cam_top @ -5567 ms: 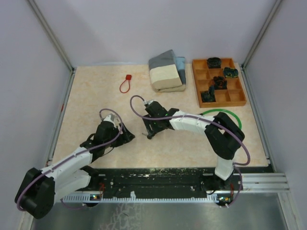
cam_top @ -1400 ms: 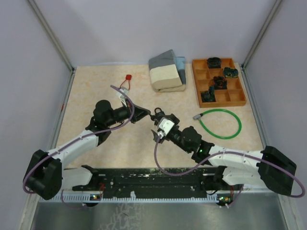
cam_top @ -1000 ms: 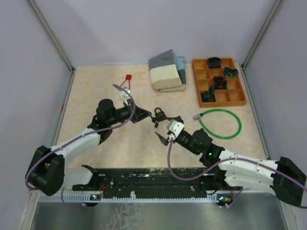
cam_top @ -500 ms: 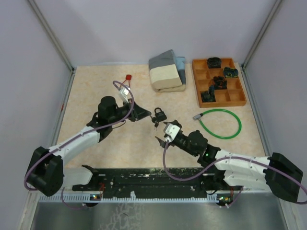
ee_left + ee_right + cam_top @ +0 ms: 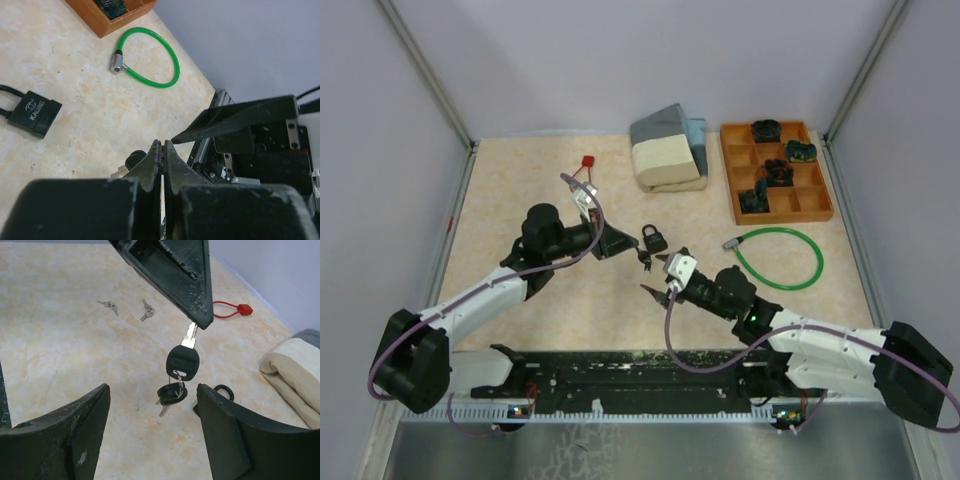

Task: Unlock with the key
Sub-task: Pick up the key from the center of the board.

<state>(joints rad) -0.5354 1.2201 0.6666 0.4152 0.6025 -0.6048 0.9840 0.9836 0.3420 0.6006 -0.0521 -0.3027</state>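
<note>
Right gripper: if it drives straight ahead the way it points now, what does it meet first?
Most likely the key bunch hanging from the shut left gripper: it dangles centred ahead of the open right gripper. Depth is hard to judge; the padlock lies beyond, off to one side.

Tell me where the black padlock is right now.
In the top view, the black padlock lies on the beige table near centre, just right of the left claw and beyond the right claw.
</note>
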